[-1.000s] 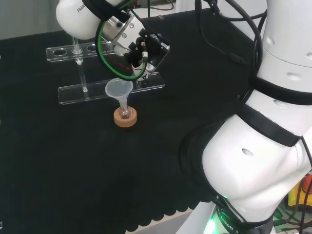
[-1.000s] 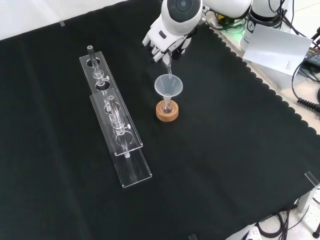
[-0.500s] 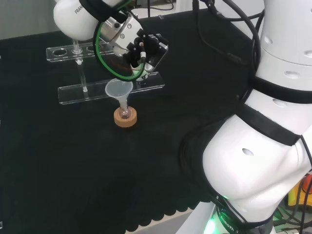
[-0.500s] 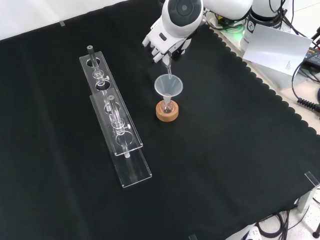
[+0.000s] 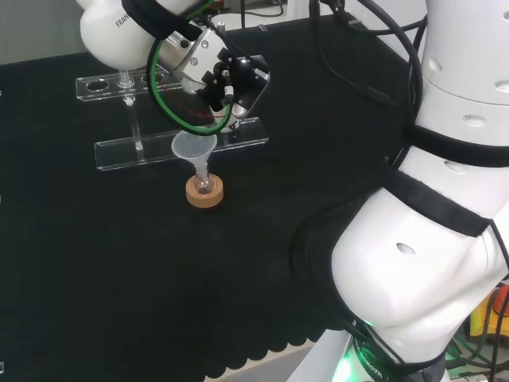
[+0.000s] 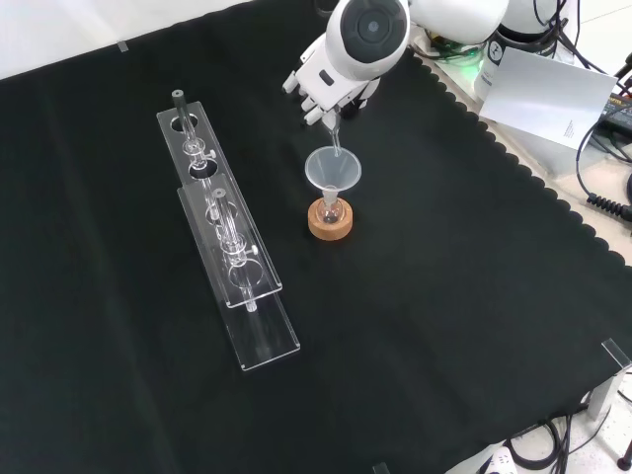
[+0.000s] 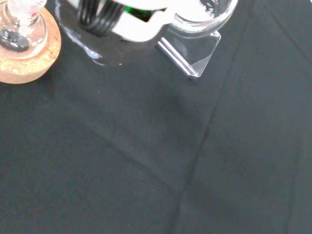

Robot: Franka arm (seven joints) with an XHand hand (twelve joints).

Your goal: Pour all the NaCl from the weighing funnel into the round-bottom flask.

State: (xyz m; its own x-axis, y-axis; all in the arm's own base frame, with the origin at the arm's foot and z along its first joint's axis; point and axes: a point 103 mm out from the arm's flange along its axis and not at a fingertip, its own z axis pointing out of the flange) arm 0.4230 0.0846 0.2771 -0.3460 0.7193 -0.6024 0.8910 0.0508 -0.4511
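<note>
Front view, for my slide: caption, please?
Robot hand tips a weighing funnel over a funnel in a flask on a cork ring.

Count on my bench

I count one round-bottom flask [image 6: 330, 208], one cork ring [image 6: 330, 222] under it, one clear funnel [image 6: 333, 170] in its neck, and one clear rack [image 6: 259, 326] at nine o'clock in the front view.

- We see even, bright overhead light; the black cloth [image 6: 444, 296] swallows shadows.
- Glare sits on the white arm link [image 5: 413, 263] in head view.
- Wrist view: the white part of the hand [image 7: 131, 19] is blurred, cloth folds sharp.
</note>
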